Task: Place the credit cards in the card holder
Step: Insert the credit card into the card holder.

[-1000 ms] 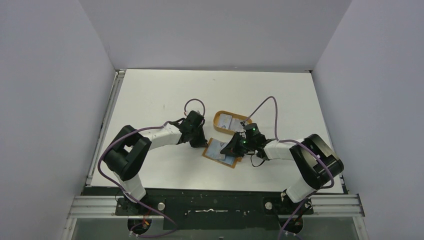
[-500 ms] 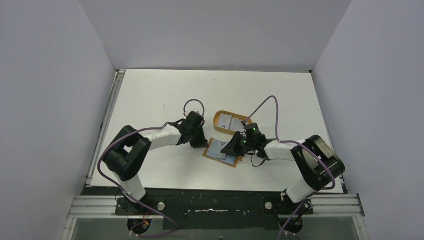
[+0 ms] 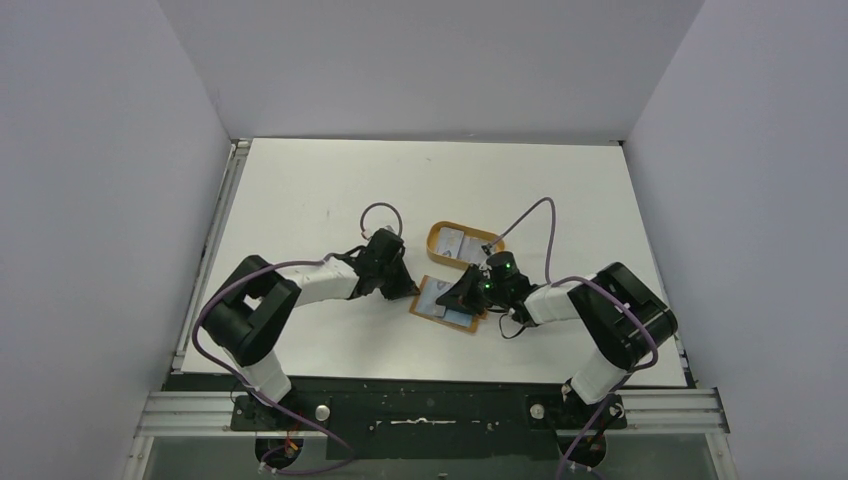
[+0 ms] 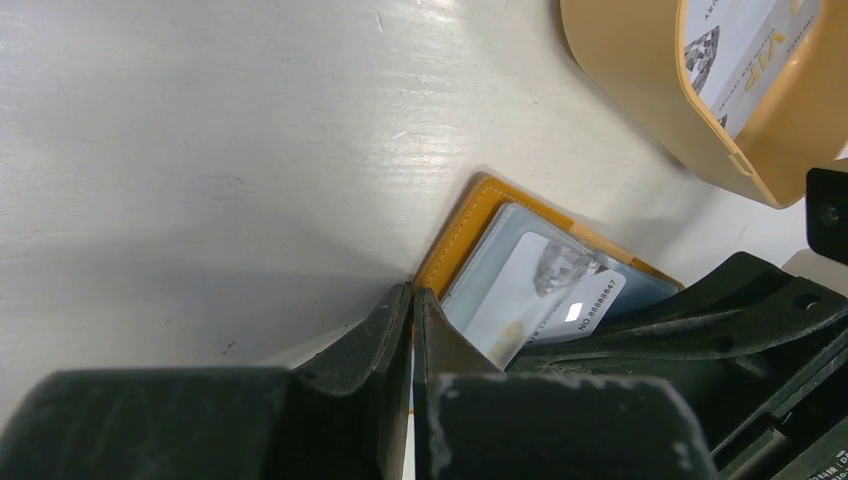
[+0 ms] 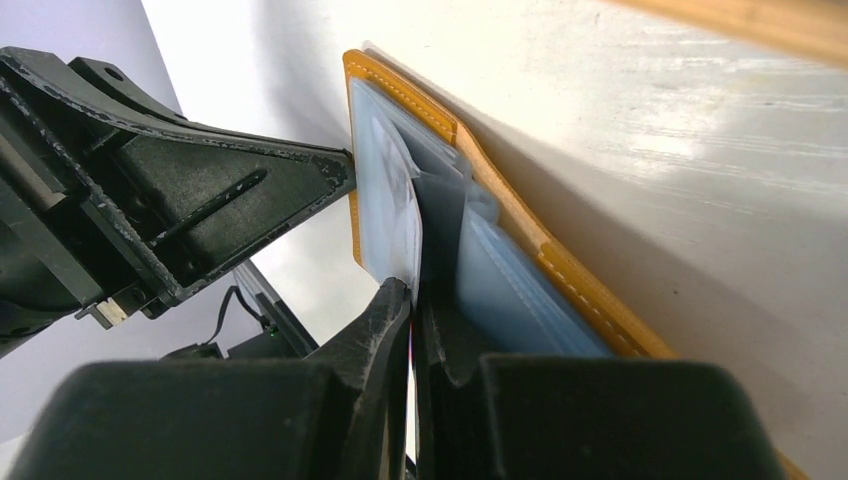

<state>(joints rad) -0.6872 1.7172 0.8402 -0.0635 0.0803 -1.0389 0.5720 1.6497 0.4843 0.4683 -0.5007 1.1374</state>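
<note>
Right now the right gripper (image 5: pixel 410 295) is clenching a credit card (image 4: pixel 530 300), whose far end is lying on the open card holder (image 4: pixel 455 240) just ahead of its fingertips. The left gripper (image 4: pixel 412 310), jaws closed together, is bracing the holder's edge at its tips. Pushing harder is risking the holder skidding and the card buckling.

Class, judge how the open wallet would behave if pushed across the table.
Probably slides easily: the wallet lies flat on the smooth table. Likely floppy, since its clear sleeves bow apart. The left tool at its corner may brace it.
</note>
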